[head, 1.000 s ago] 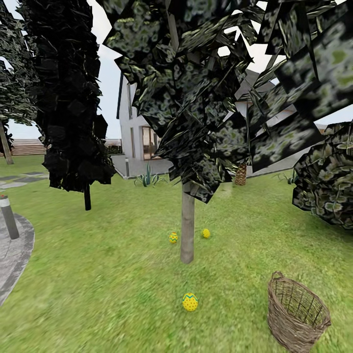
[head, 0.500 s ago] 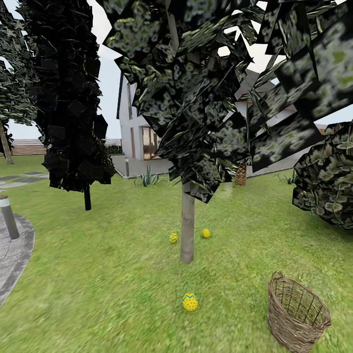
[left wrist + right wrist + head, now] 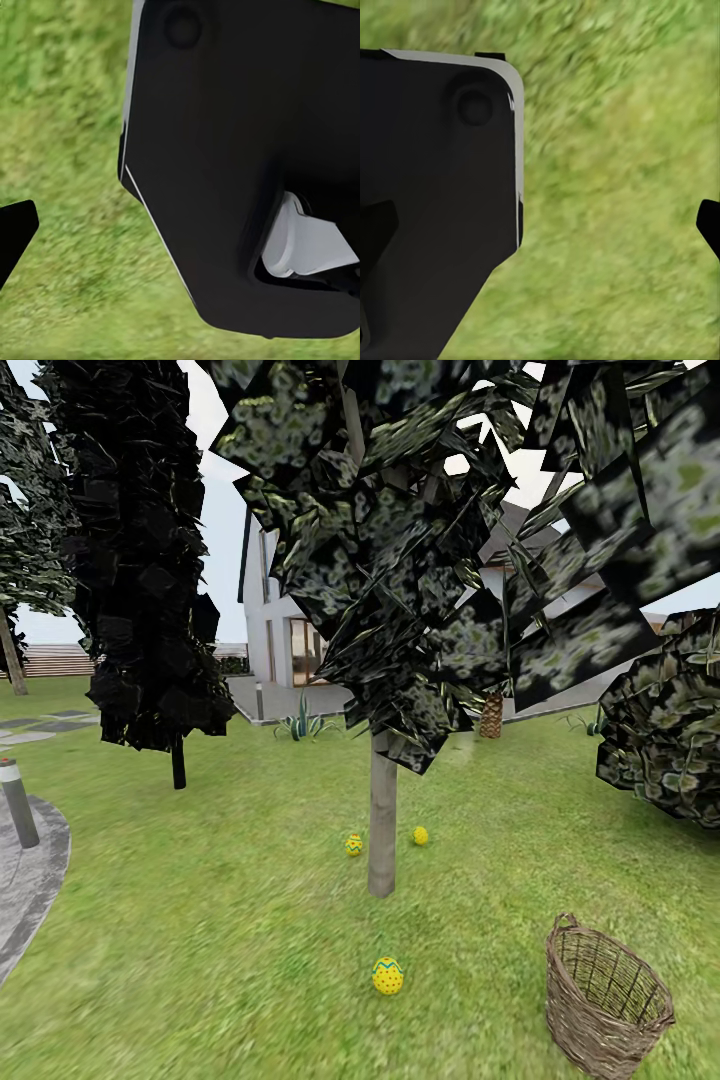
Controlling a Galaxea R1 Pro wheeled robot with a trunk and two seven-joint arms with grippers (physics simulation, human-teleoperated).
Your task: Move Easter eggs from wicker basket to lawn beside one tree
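Three yellow Easter eggs lie on the lawn [image 3: 220, 930] around the pale trunk of a tree [image 3: 382, 820]: one with blue zigzags [image 3: 388, 975] in front of it, one [image 3: 354, 845] just left of it and one [image 3: 420, 836] just right of it. The wicker basket [image 3: 605, 1000] stands tilted at the lower right, and its visible inside shows only weave. In the wrist views my left gripper [image 3: 180, 225] and right gripper [image 3: 540, 225] hang over grass beside the robot's black body, fingers spread to the picture edges, holding nothing.
A near-black tree [image 3: 178, 760] stands to the left. A grey bollard [image 3: 18, 802] marks the paved patio [image 3: 30, 880] at the far left. A big bush [image 3: 665, 730] crowds the right side. A white house [image 3: 280, 630] and a short palm [image 3: 490, 715] stand behind.
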